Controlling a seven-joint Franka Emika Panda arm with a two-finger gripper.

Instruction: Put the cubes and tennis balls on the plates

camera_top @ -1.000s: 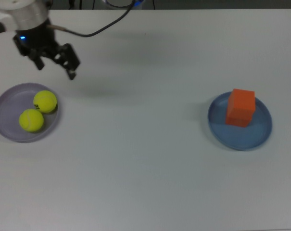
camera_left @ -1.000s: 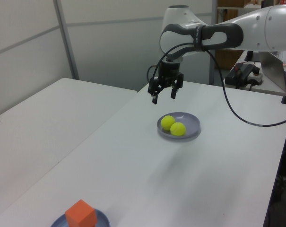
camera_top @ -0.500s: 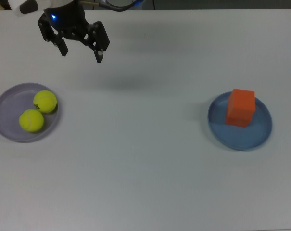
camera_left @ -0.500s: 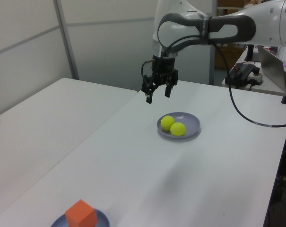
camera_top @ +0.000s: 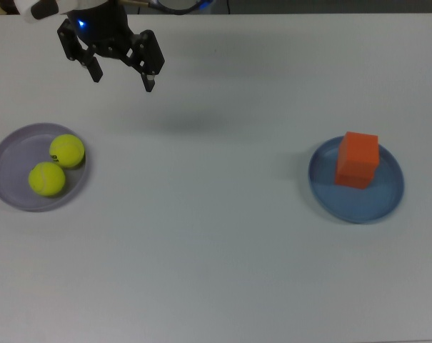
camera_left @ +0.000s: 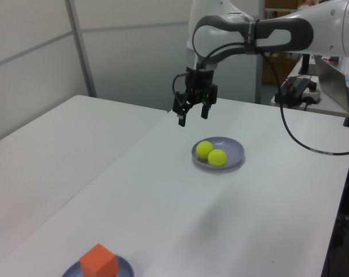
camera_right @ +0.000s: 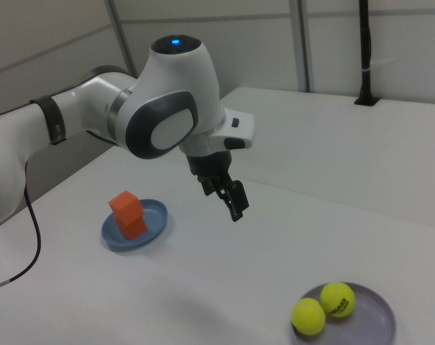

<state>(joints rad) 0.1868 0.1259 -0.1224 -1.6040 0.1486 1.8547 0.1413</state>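
Note:
Two yellow-green tennis balls (camera_top: 66, 151) (camera_top: 46, 179) lie side by side on the lavender plate (camera_top: 8, 164) at the top view's left. The balls (camera_left: 204, 149) (camera_right: 337, 300) also show in both side views. On the blue plate (camera_top: 387, 196) at the top view's right stand the orange cubes (camera_top: 358, 158). In the right view the cubes (camera_right: 128, 213) look like a stack of two. My gripper (camera_top: 123, 77) hangs open and empty above the table, beyond the lavender plate (camera_left: 235, 151) and apart from it.
The white table (camera_top: 216, 250) lies bare between the two plates. A black cable (camera_left: 289, 135) trails from the arm over the table's far side. A second white table (camera_left: 41, 144) adjoins on the left view's left.
My gripper has moved away from the lavender plate, toward the top view's upper right and higher. It has held still for the last half second and stayed open.

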